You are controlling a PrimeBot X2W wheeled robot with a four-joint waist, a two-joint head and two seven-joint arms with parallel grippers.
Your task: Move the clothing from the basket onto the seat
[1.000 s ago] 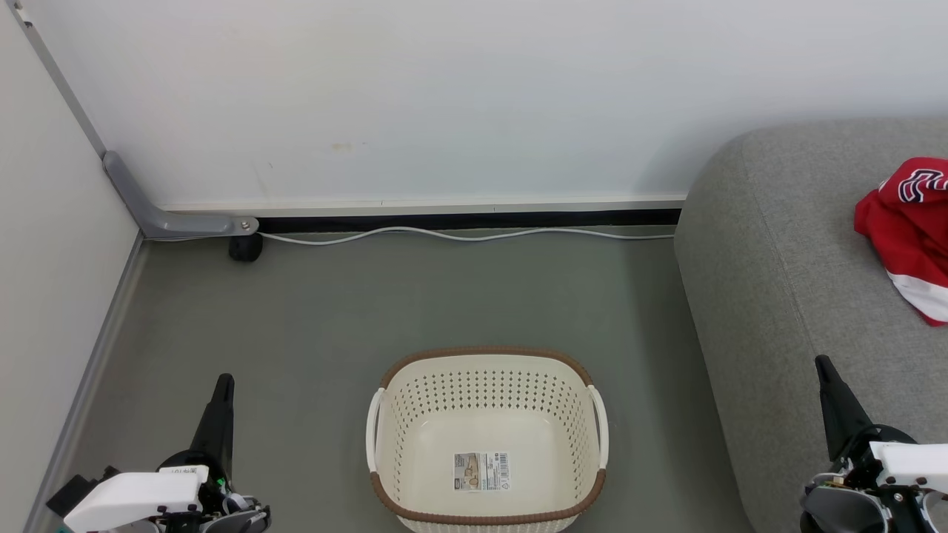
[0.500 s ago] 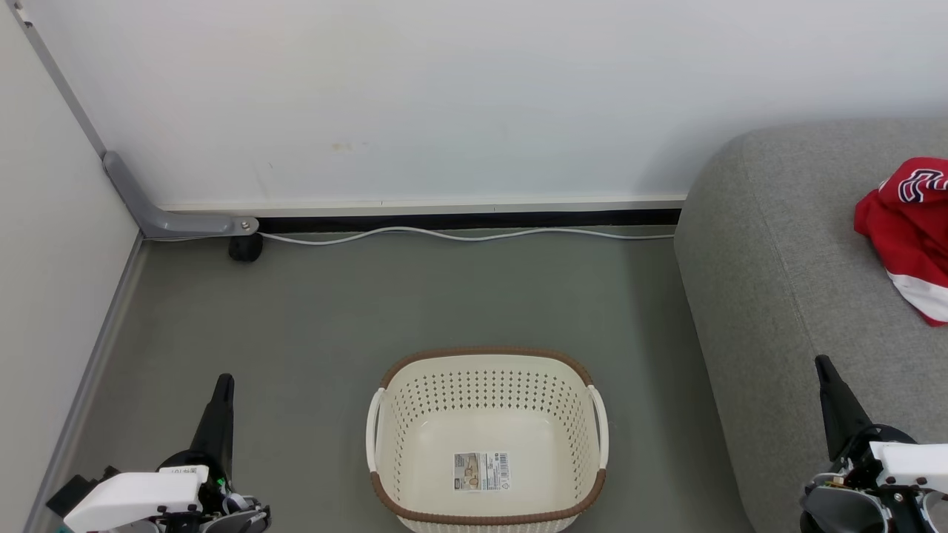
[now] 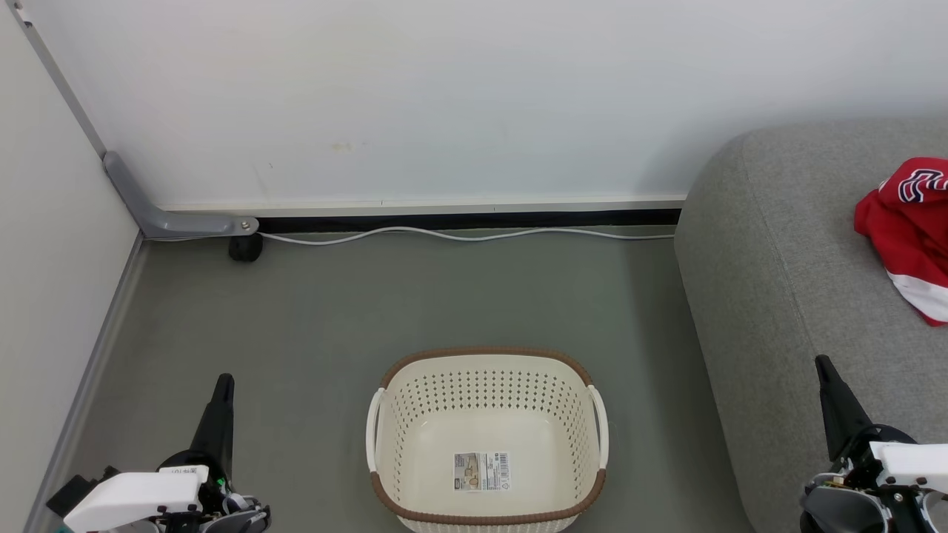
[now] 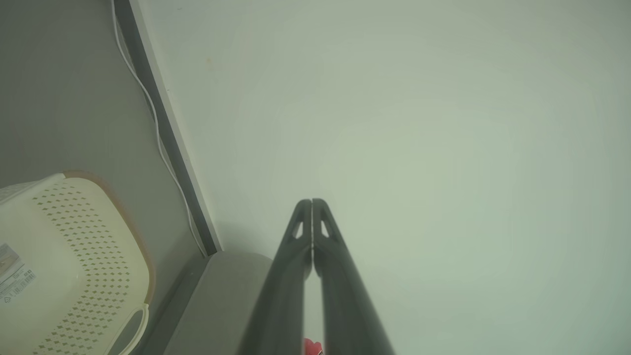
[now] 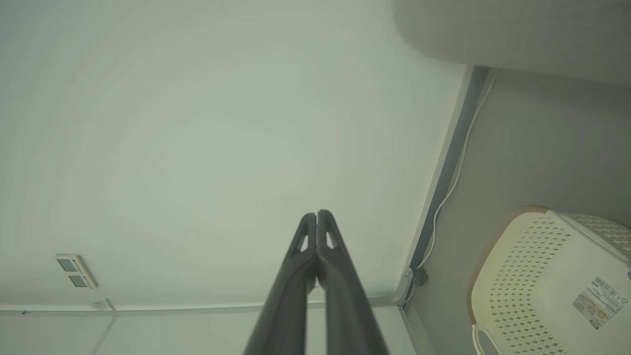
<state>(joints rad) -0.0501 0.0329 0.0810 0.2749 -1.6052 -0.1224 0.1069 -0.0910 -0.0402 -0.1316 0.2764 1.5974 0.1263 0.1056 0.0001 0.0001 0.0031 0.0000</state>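
Clothing [image 3: 905, 235], soft-looking red fabric, upper right on grey woven sofa [image 3: 778, 311]: you'd pinch a fold. Left gripper [image 3: 223, 385], right gripper [image 3: 823, 370]: fingers closed, empty.

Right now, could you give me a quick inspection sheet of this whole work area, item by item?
Surface: smooth grey-green floor.
Job's things: cream laundry basket upright on the floor, empty apart from a paper label on its base; red clothing lies bunched on the grey sofa, partly cut off at the picture's edge.
Clutter: nothing seen.
Pincers: left pincer and right pincer both shut, holding nothing, one at each side of the basket.
Cables: one white cable along the foot of the wall.
Surroundings: white wall; grey corner bracket with a small black wheel.
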